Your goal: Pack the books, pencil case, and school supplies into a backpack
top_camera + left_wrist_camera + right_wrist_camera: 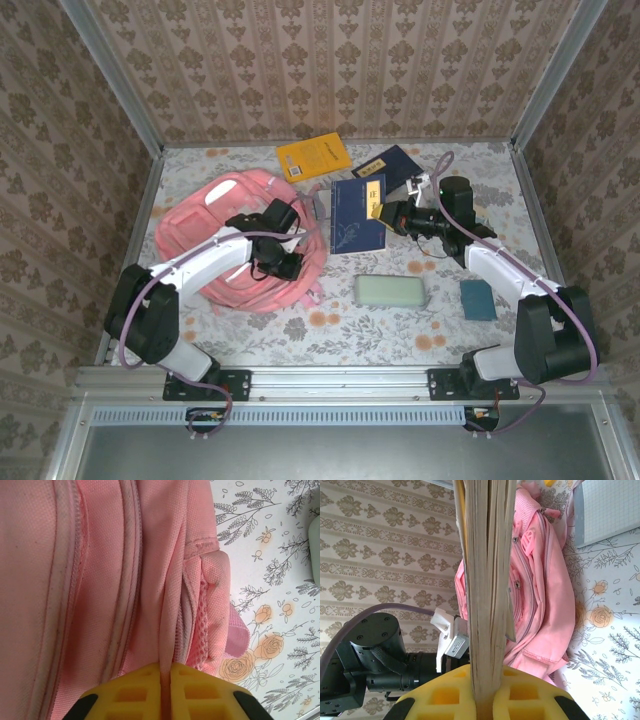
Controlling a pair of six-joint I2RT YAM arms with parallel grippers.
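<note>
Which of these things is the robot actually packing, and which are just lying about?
Part of the job: pink backpack, pinched by the left claw; navy book in the right claw; yellow book; gold-labelled navy book; mint pencil case; teal piece; gridded pad.
Just there: floral table cover; patterned walls.

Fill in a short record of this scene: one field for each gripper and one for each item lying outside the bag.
left gripper: shut on a fold of the pink backpack
right gripper: shut on a navy book, gripped at its edge, right beside the backpack
yellow book: flat on the table, far side
second navy book: flat, right of the yellow book
pencil case: on the table, nearer the arms, untouched
teal piece: right of the pencil case, apart from it
</note>
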